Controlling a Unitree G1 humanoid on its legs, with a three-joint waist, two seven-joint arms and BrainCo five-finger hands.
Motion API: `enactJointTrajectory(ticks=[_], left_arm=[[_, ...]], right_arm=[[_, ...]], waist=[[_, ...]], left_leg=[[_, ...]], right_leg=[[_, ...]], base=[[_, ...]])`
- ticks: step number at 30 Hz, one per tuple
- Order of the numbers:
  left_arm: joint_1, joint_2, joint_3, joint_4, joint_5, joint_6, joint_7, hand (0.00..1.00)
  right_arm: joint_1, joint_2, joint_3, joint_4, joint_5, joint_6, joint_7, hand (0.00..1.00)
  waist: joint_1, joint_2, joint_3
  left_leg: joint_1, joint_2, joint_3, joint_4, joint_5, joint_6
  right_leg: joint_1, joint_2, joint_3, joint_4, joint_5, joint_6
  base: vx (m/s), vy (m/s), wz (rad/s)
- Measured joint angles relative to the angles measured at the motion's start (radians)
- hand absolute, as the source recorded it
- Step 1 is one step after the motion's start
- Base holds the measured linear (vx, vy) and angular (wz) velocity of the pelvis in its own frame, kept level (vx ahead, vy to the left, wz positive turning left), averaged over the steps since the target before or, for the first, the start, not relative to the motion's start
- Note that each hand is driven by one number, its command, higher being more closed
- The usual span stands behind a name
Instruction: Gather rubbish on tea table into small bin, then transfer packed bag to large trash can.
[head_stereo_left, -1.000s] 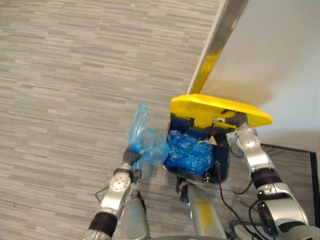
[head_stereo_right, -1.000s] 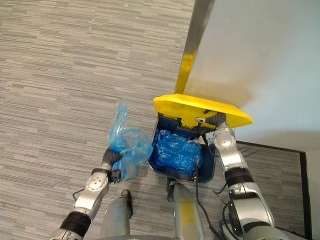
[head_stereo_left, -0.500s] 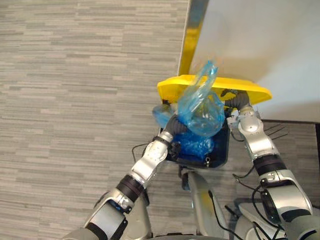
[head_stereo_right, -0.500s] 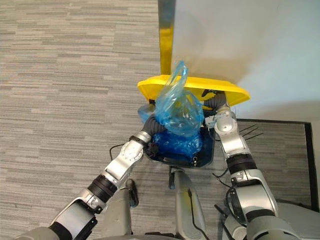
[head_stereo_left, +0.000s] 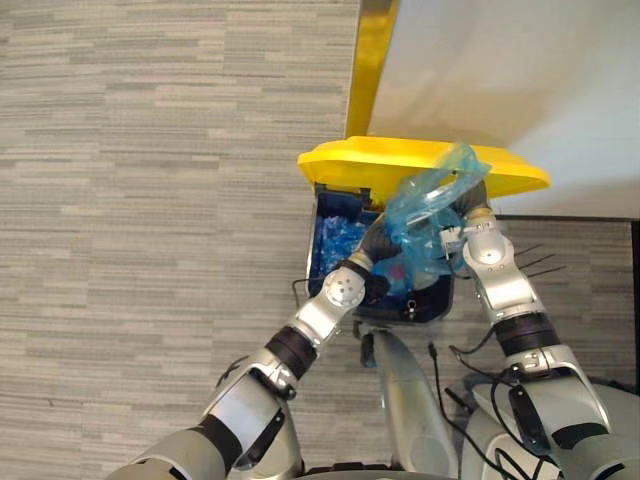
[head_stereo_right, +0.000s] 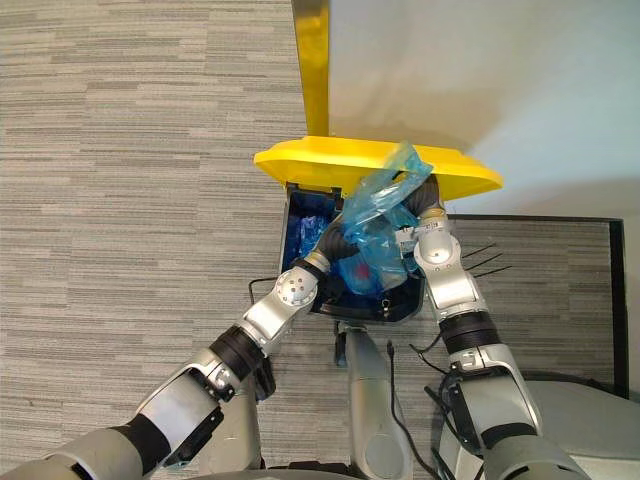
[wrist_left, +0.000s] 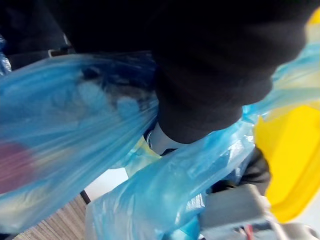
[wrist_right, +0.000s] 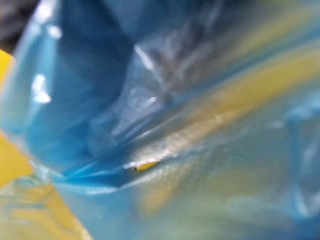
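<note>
Packed bag (head_stereo_left: 425, 225) hangs over the open large trash can (head_stereo_left: 316, 262), not yet dropped; the left hand grips it.

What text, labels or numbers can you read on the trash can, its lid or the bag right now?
No text can be read in any view.
Yellow lid: plain, no print seen.
Blue bag: no print seen; its contents are a blur through the plastic.
Dark trash can: no label on the parts in view.
</note>
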Motion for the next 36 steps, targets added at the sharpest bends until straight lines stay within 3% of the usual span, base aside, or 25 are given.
enactJointTrajectory(ticks=[8, 13, 20, 25, 31, 34, 35, 36], left_arm=[[0.001, 0.0, 0.214, 0.161, 0.221, 0.08, 0.051, 0.0], [0.044, 0.003, 0.266, 0.161, 0.325, 0.088, 0.046, 0.0], [0.071, 0.008, 0.263, 0.161, 0.335, 0.088, 0.023, 0.0], [0.126, 0.032, 0.262, 0.161, 0.332, 0.088, 0.023, 0.0], [0.305, 0.16, 0.27, 0.093, 0.259, 0.079, 0.023, 0.0], [0.447, 0.228, 0.355, 0.043, 0.21, 0.064, 0.023, 0.0], [0.515, 0.263, 0.396, 0.024, 0.203, 0.059, 0.022, 0.0], [0.541, 0.274, 0.413, 0.017, 0.202, 0.057, 0.02, 0.0]], right_arm=[[-0.021, 0.051, -0.001, -0.057, 0.003, 0.01, -0.027, 0.0], [-0.022, 0.065, 0.022, -0.117, 0.002, 0.014, -0.027, 0.0], [-0.026, 0.065, 0.045, -0.122, -0.019, 0.015, -0.015, 0.0], [0.024, 0.063, 0.047, -0.125, -0.02, 0.014, 0.003, 0.0], [0.274, 0.053, -0.015, -0.124, -0.05, 0.012, 0.04, 0.0], [0.421, 0.087, -0.053, -0.112, -0.052, 0.009, 0.054, 0.0], [0.482, 0.098, -0.059, -0.103, -0.058, 0.0, 0.068, 0.0], [0.507, 0.1, -0.065, -0.1, -0.06, -0.008, 0.076, 0.0]], waist=[[0.011, -0.012, 0.02], [0.02, -0.013, 0.024], [0.025, -0.013, 0.024], [0.022, -0.013, 0.023], [0.025, -0.02, 0.022], [0.028, -0.058, 0.018], [0.027, -0.079, 0.008], [0.027, -0.081, 0.006]], left_leg=[[-0.056, 0.029, 0.033, 0.087, -0.041, 0.008], [-0.052, 0.029, 0.066, 0.104, -0.062, 0.02], [-0.029, 0.022, 0.088, 0.101, -0.061, 0.018], [0.048, -0.004, 0.072, 0.059, -0.048, 0.009], [0.124, -0.045, -0.007, 0.066, -0.033, 0.021], [0.177, -0.084, 0.004, 0.056, -0.025, 0.05], [0.195, -0.101, 0.032, 0.045, -0.019, 0.062], [0.198, -0.105, 0.042, 0.046, -0.016, 0.073]], right_leg=[[-0.064, 0.013, 0.027, 0.037, 0.001, -0.001], [-0.076, 0.014, 0.055, 0.04, 0.006, -0.001], [-0.071, 0.01, 0.071, 0.051, 0.006, -0.001], [0.005, -0.012, 0.056, 0.043, 0.003, 0.002], [0.143, -0.056, -0.006, 0.025, -0.002, 0.013], [0.193, -0.08, 0.008, 0.01, 0.016, 0.042], [0.204, -0.09, 0.028, -0.019, 0.041, 0.072], [0.213, -0.089, 0.035, -0.042, 0.061, 0.08]], base=[[0.04, 0.036, -0.12], [0.01, 0.064, -0.14], [0.04, 0.05, -0.06], [0.01, 0.047, 0.15], [-0.05, 0.059, 0.34], [-0.09, 0.115, -0.02], [-0.12, 0.121, -0.27], [-0.16, 0.136, -0.44]])
